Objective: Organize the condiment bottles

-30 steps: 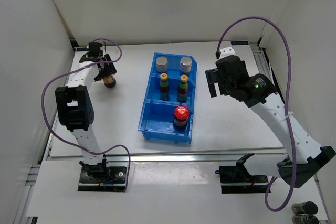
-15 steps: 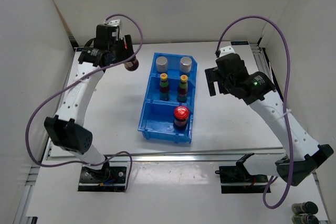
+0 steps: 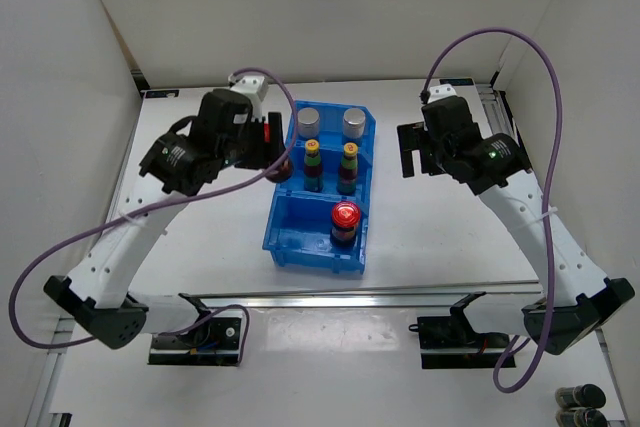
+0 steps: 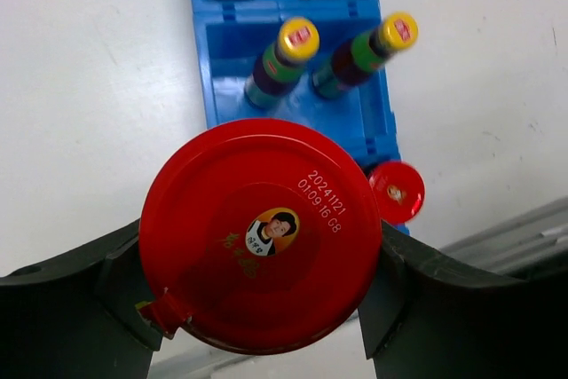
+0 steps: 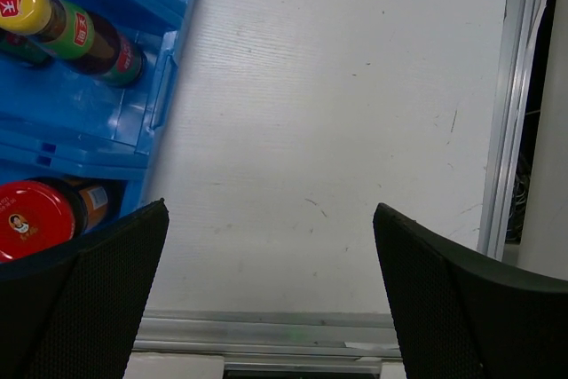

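My left gripper (image 3: 277, 150) is shut on a squat dark bottle with a red cap (image 4: 262, 232), held above the table at the left wall of the blue bin (image 3: 288, 237). In the left wrist view that cap fills the space between my fingers (image 4: 404, 295). The bin's back section holds two silver-capped bottles (image 3: 308, 122), its middle section two slim yellow-capped ones (image 3: 313, 165), and its front section one red-capped bottle (image 3: 345, 219). My right gripper (image 3: 408, 150) hangs open and holds nothing, over bare table right of the bin (image 5: 142, 144).
An aluminium rail (image 3: 320, 299) runs along the table's near edge and another (image 5: 519, 104) along its right side. White walls close in the left, back and right. Several spare bottles (image 3: 580, 405) stand off the table at the near right corner.
My left arm has swung from the table's far left to the bin's left wall, carrying the red-capped bottle. The right arm has stayed in place.
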Motion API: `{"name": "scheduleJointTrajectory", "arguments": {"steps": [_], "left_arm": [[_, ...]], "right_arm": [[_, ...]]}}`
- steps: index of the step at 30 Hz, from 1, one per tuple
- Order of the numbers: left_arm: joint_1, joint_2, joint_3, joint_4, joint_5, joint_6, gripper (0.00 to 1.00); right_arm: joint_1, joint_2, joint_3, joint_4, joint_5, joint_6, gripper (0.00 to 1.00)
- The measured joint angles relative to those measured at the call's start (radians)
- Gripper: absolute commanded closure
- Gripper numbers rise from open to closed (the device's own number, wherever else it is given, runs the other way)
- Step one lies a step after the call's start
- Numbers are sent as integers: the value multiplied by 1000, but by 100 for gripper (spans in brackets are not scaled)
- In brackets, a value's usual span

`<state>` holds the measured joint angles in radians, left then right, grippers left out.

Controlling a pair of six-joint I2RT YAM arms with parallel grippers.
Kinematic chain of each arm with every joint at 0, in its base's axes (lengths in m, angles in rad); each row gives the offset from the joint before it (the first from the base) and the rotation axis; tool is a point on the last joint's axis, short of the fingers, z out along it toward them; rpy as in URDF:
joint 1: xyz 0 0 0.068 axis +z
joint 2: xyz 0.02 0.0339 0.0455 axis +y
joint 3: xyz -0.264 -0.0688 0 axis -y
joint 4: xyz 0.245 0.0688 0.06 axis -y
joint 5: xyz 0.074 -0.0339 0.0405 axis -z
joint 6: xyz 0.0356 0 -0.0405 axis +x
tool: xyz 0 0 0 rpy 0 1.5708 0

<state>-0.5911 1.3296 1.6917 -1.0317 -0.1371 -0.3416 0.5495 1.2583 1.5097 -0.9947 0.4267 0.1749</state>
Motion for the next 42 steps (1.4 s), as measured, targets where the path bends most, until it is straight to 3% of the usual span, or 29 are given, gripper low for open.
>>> {"name": "scheduleJointTrajectory", "arguments": {"steps": [9, 16, 30, 39, 40, 41, 42], "left_arm": [[-170, -71, -330, 30, -54, -100, 89], [-190, -58, -488, 146, -92, -129, 89], [-190, 82, -572, 330, -101, -164, 86], [-193, 135, -634, 383, -97, -211, 73], [-193, 135, -640, 391, -97, -217, 66], [-194, 135, -644, 398, -97, -223, 48], [-194, 135, -646, 402, -98, -228, 40]], "right_arm": [[-19, 0, 0, 3, -18, 17, 1], [-19, 0, 0, 3, -25, 26, 1], [-27, 0, 0, 3, -30, 27, 1], [-29, -2, 0, 3, -30, 27, 1], [-29, -3, 0, 3, -30, 27, 1], [-29, -3, 0, 3, -30, 27, 1], [-29, -5, 0, 3, -30, 27, 1]]}}
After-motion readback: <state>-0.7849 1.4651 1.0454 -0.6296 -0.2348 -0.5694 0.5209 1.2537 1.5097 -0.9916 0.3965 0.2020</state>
